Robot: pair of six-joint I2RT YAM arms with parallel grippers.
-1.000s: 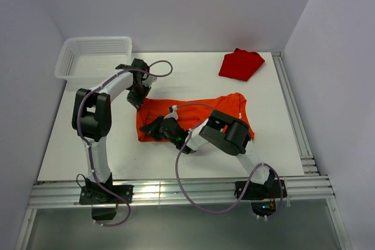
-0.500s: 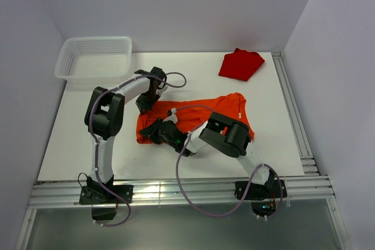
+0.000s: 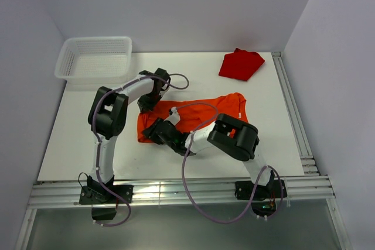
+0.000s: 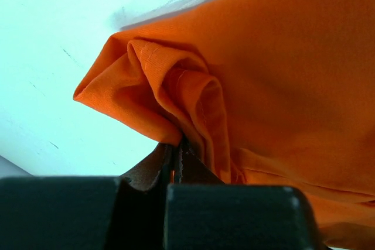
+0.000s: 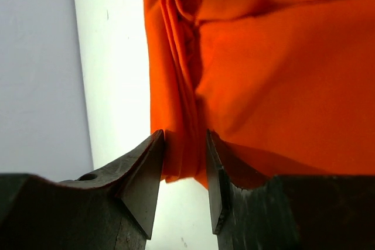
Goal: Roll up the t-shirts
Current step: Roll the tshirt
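The orange t-shirt (image 3: 202, 116) lies crumpled across the middle of the table, its left edge folded over. My left gripper (image 3: 145, 104) is at the shirt's far-left corner, shut on a bunched fold of the orange cloth (image 4: 176, 86), with its fingertips (image 4: 177, 144) pressed together. My right gripper (image 3: 152, 133) is low at the near-left edge, open. A rolled edge of the orange t-shirt (image 5: 181, 103) runs between its fingers (image 5: 184, 144), which stand apart from it. The darker red t-shirt (image 3: 240, 64) lies folded at the back right, away from both arms.
A white mesh basket (image 3: 94, 57) stands at the back left. Metal rails run along the table's right edge (image 3: 293, 115) and near edge (image 3: 176, 191). Bare white table shows to the left of the orange shirt.
My right gripper's jaws have opened off the shirt's near-left edge. My left gripper has stayed shut on the far-left corner, barely moving.
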